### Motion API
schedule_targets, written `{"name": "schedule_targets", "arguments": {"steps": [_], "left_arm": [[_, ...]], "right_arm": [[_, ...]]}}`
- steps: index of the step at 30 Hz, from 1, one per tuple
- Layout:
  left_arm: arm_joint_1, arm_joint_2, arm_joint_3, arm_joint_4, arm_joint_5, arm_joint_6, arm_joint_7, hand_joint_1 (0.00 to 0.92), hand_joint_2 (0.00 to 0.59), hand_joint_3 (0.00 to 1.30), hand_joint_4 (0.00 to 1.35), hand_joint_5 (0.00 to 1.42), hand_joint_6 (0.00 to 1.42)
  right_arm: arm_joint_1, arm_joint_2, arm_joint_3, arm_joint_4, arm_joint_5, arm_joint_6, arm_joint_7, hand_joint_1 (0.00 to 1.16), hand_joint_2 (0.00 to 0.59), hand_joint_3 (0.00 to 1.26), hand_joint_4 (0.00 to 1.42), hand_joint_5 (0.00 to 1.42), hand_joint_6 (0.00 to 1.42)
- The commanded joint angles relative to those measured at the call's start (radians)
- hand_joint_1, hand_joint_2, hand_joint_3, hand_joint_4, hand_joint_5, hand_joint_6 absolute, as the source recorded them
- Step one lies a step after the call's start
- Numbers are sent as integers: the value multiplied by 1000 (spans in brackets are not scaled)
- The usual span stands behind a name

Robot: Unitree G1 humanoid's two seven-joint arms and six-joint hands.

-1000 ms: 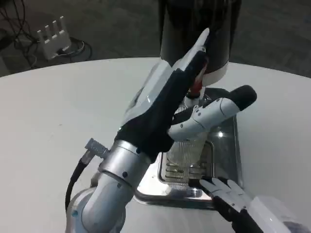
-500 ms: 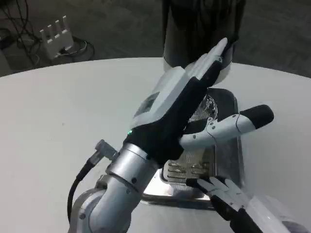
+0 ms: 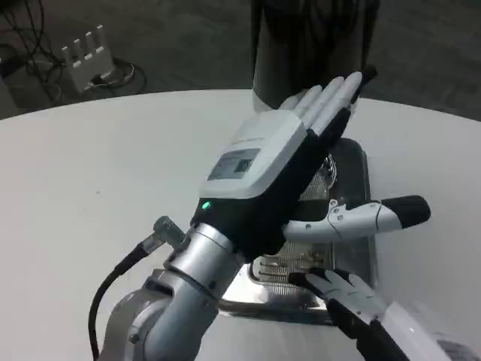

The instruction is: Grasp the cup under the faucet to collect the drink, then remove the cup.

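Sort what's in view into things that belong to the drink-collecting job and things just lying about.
Belongs to the job:
- drink dispenser, dark, at the table's far edge
- metal drip tray under it
- left hand, fingers spread above the tray, holding nothing
- right hand, at the tray's near edge

Just lying about:
- white router and cables on the floor
- white table

No cup can be made out.

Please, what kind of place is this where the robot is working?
Probably a lab or test room, not a real café: a white table carries a metal drip tray before a dark drink dispenser, while a router and loose cables lie on the carpeted floor.
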Motion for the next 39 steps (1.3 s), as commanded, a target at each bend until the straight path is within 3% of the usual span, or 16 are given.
{"name": "schedule_targets", "arguments": {"steps": [1, 17, 21, 23, 25, 28, 32, 37, 39], "left_arm": [[15, 4, -20, 44, -7, -8, -41, 0, 65, 0, 0, 0, 0], [-17, 14, -21, 108, -11, -47, -98, 0, 67, 0, 0, 0, 0], [-8, 12, -9, 120, -26, -55, -89, 0, 69, 0, 0, 0, 0], [-5, 11, -4, 120, -33, -58, -83, 0, 69, 0, 0, 0, 0], [-3, 7, 3, 116, -43, -57, -79, 0, 69, 0, 0, 0, 0], [-5, 2, 8, 111, -52, -54, -81, 0, 70, 0, 0, 0, 0], [-8, -5, 10, 108, -55, -49, -86, 0, 71, 0, 0, 0, 0], [-10, -11, 11, 107, -59, -47, -84, 0, 70, 0, 0, 0, 0], [-12, -10, 10, 109, -58, -47, -84, 0, 70, 0, 0, 0, 0]], "right_arm": [[5, 1, 0, -3, 6, -14, -14, 626, 462, 124, 52, 0, 0], [-10, 2, -1, 6, 17, -9, -17, 643, 454, 124, 52, 0, 0], [-10, 26, 0, 23, 42, -6, -53, 649, 456, 124, 52, 0, 0], [-11, 57, -4, 61, 68, -13, -111, 679, 425, 124, 62, 0, 0], [-27, 94, -24, 135, 149, -20, -170, 702, 383, 118, 87, 33, 16], [-45, 150, -49, 260, 254, -86, -304, 814, 286, 120, 134, 97, 132], [-104, 163, -39, 330, 220, -151, -425, 897, 232, 105, 108, 121, 199], [-167, 195, -37, 466, 257, -168, -513, 897, 203, 76, 88, 122, 210], [-205, 225, -26, 542, 269, -157, -541, 890, 187, 64, 75, 122, 209]]}}
